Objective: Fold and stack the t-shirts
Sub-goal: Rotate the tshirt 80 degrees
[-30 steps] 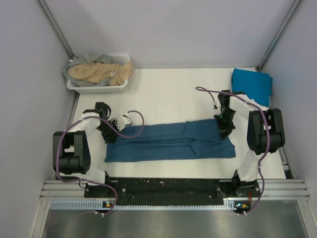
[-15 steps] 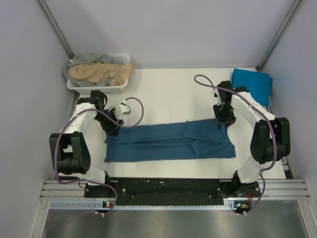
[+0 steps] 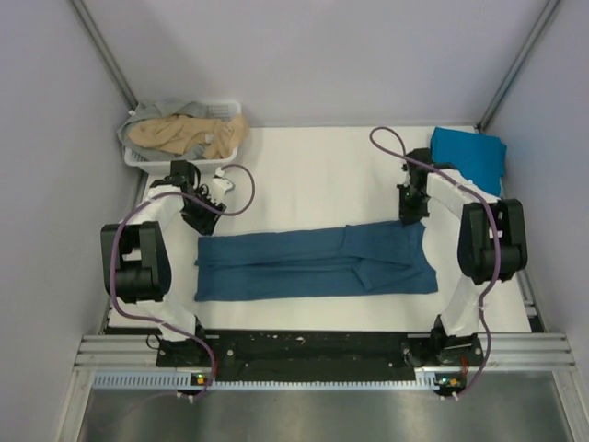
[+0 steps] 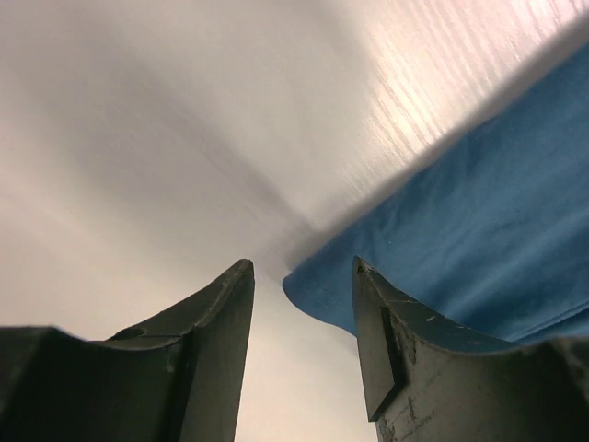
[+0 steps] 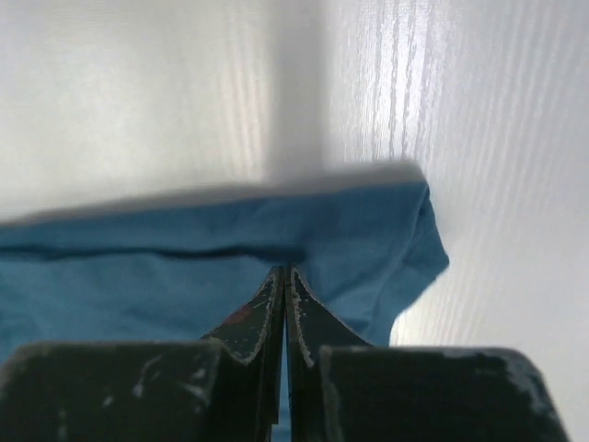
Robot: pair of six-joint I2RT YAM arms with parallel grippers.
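From above, counts four t-shirts and two claws. Finds one dark teal-blue t-shirt (image 3: 313, 262) lying flat as a long strip on the table (image 3: 313, 175), reaching from the left claw (image 3: 213, 193) across to the right claw (image 3: 411, 210), both at its far edge. Finds one cyan t-shirt (image 3: 469, 157) folded beyond the right claw. Finds one tan t-shirt (image 3: 189, 133) and one grey t-shirt (image 3: 170, 109) heaped in one white basket (image 3: 184, 167) beyond the left claw.

From the left wrist, shows the left claw open, jaws apart, with a corner of the dark teal-blue t-shirt just past the tips.

From the right wrist, shows the right claw closed, fingers tip to tip over the same shirt's corner.

Lab cell: partition walls (image 3: 322, 55), aluminium rail (image 3: 525, 350).
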